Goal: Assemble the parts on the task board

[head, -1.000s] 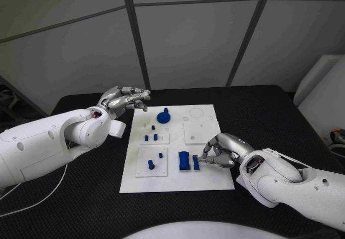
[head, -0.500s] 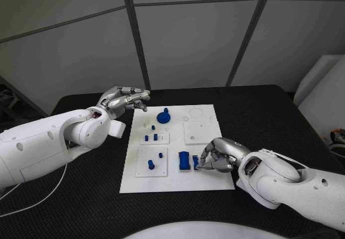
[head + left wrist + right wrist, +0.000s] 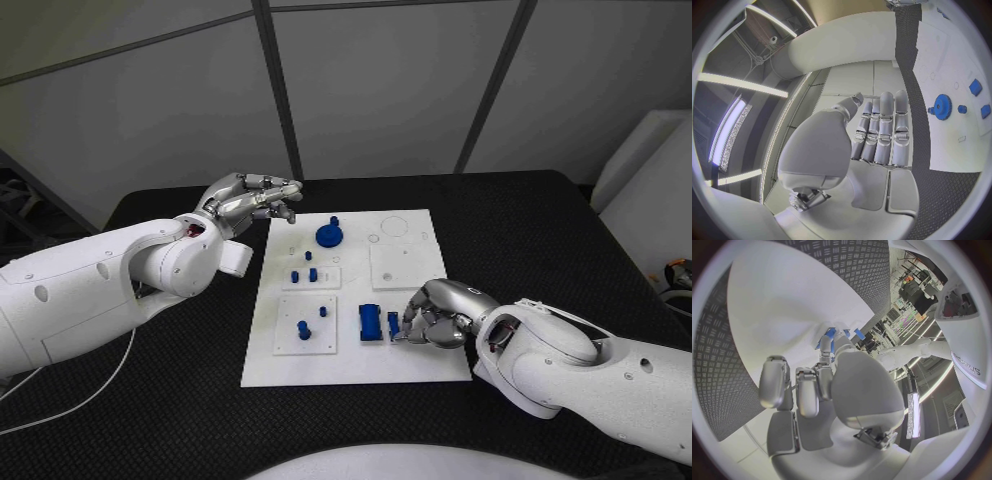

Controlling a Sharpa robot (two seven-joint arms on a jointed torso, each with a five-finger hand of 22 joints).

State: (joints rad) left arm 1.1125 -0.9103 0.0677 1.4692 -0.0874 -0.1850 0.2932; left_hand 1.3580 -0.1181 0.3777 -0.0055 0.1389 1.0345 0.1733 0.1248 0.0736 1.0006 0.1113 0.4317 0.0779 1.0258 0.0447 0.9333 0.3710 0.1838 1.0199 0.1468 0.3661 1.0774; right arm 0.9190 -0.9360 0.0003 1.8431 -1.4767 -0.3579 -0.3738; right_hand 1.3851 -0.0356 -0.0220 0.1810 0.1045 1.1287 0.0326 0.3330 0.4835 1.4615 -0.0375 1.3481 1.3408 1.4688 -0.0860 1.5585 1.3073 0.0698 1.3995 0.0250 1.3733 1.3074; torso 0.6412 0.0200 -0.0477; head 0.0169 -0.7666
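The white task board (image 3: 418, 360) lies mid-table. A blue gear (image 3: 329, 236) stands near its far edge, and my left wrist view shows the gear (image 3: 943, 106) on the board (image 3: 942, 60). A wide blue block (image 3: 371, 322) and a narrow blue bar (image 3: 392, 322) lie side by side near the front. My right hand (image 3: 436, 314) is bent down over the bar and pinches its right side. The right wrist view shows blue pieces (image 3: 828, 334) at its fingertips. My left hand (image 3: 254, 196) hovers beyond the board's far left corner, fingers curled in, holding nothing.
Small blue pegs (image 3: 302, 275) stand on a raised white tile left of centre, and another blue peg (image 3: 303, 328) sits on the front left tile. A plain white tile (image 3: 392, 265) lies right of centre. Black table (image 3: 534, 230) surrounds the board.
My right hand has stayed at the narrow blue bar. The left hand has stayed where it was.
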